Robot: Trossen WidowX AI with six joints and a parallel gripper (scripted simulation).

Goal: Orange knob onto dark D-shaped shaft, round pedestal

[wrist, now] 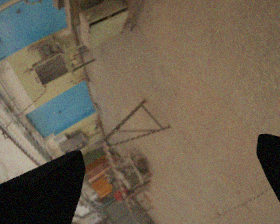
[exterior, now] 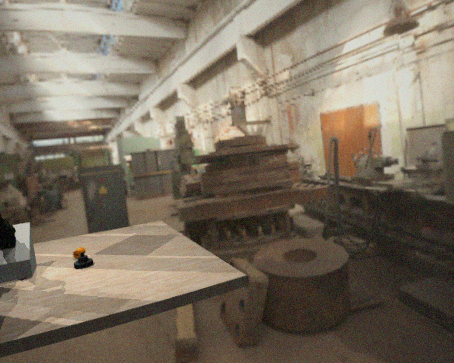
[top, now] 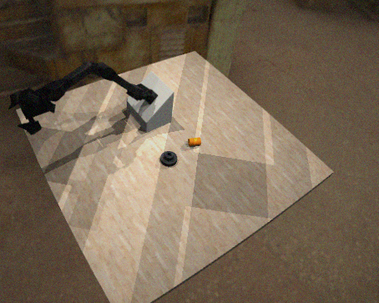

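The orange knob (top: pixel 194 142) (exterior: pixel 79 253) lies on its side on the table, a little behind and to the right of the pedestal in the top view. The dark round pedestal (top: pixel 169 160) (exterior: pixel 83 263) stands on the table with its short shaft upright; the shaft's flat side cannot be made out. The knob and pedestal are apart. My gripper (wrist: pixel 173 153) is open, its two black fingers wide apart with nothing between them. In the top view it is small and dark, by the left corner of the table, away from the knob. The wrist view shows neither knob nor pedestal.
A grey block (top: pixel 159 117) (exterior: pixel 15 272) with a sloping pale top stands on the table under the arm's base. The arm (top: pixel 73 79) reaches from it to the left corner of the table (top: pixel 234 246) (exterior: pixel 135 285). Shadows cross the wood.
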